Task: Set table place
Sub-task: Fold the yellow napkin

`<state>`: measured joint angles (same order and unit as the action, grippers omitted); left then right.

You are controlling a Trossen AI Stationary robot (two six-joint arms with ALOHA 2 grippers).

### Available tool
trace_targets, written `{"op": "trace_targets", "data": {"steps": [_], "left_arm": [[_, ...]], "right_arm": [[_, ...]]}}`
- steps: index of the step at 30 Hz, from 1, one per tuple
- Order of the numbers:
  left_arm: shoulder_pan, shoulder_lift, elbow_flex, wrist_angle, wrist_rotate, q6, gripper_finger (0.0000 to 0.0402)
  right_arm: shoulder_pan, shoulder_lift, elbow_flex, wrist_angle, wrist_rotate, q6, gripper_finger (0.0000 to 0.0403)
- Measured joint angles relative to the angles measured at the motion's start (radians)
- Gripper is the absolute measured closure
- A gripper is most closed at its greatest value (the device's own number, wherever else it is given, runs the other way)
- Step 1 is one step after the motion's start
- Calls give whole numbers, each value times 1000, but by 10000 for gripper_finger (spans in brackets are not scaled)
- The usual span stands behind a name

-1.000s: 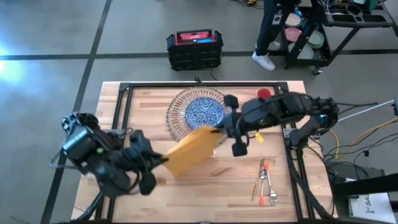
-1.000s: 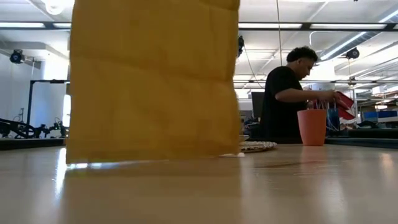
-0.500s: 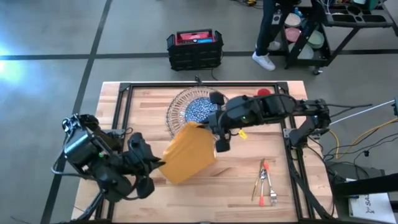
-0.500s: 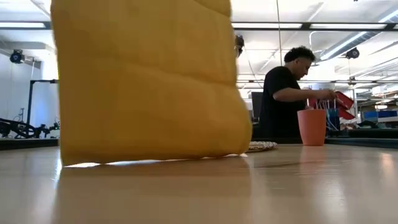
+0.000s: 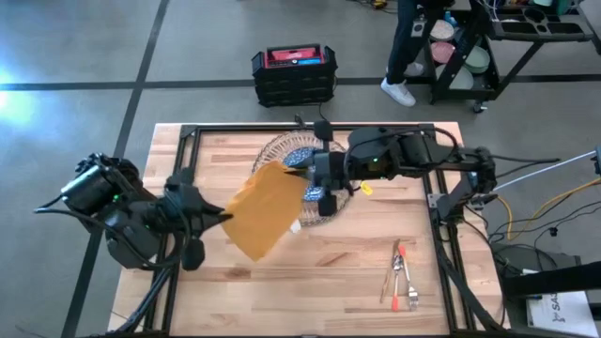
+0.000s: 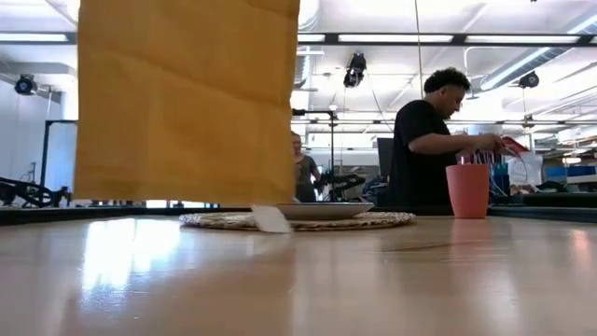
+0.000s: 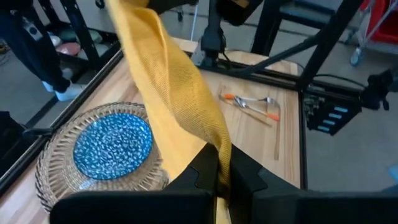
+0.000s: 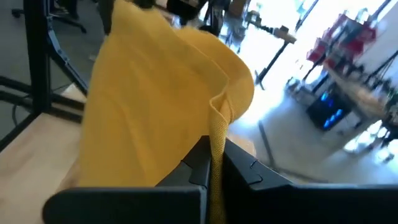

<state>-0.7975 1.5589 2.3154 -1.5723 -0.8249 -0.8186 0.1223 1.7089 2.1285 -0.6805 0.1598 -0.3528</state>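
Carrying the yellow napkin (image 5: 263, 210) is the step in hand: it hangs in the air, stretched between both arms, above the middle of the desk (image 5: 329, 282) and partly over the near rim of the wicker charger (image 5: 329, 208). In the low view its lower hem is clear of the wood. Left end effector (image 5: 222, 218) is clamped on the corner of the cloth toward the left edge; right end effector (image 5: 316, 180) is clamped on the opposite corner, above the charger.

Judgement: the napkin is not yet placed. The next move calls for both arms to lower together and keep the cloth taut, so it lands flat beside the charger, not draped on it.

Materials:
- Napkin: soft woven cloth, rectangular, with fold creases and a small white tag at the hem.
- Charger: woven wicker, round, wide, toward the far edge.
- Blue-patterned plate (image 7: 113, 145): smaller, round, speckled, lying in the charger.
- Red cup (image 6: 467, 190): tapered, upright, near the far right corner.
- Cutlery (image 5: 401, 272): metal with orange handles, lying near the right front corner, well apart from the plate.
- Desk: light butcher-block wood, glossy.
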Motion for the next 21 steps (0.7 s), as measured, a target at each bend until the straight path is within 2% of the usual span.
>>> {"op": "trace_targets", "data": {"steps": [5,12,21], "left_arm": [[0,60,0,0,25,-62,401],[2,253,-2,39,100,-196,401],[-2,451,-2,312,154,-168,401]], "right_arm": [[9,1,4,-214,-7,178,403],[84,2,-20,-443,-17,372,403],[248,2,-51,-586,-2,544,403]]}}
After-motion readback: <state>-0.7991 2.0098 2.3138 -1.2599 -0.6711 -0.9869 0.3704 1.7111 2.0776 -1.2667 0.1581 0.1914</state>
